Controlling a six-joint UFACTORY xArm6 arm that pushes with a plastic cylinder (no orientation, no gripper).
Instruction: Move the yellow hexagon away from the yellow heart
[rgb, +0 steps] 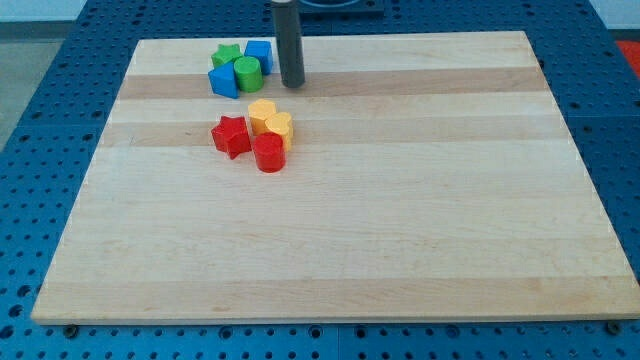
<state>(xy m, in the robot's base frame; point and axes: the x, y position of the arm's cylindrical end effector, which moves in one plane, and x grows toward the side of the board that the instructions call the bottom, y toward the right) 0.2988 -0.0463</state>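
Observation:
The yellow hexagon (262, 112) lies left of the board's middle, touching the yellow heart (280, 127) just below and to its right. A red star (231, 135) sits left of them and a red cylinder (268, 153) below, all close together. My tip (292, 84) is above and slightly right of the yellow hexagon, a short gap away, touching no block.
At the view's top left a cluster holds a green star (227, 54), a blue cube (259, 55), a green cylinder (247, 73) and another blue block (224, 81), just left of my tip. The wooden board (400, 200) lies on a blue perforated table.

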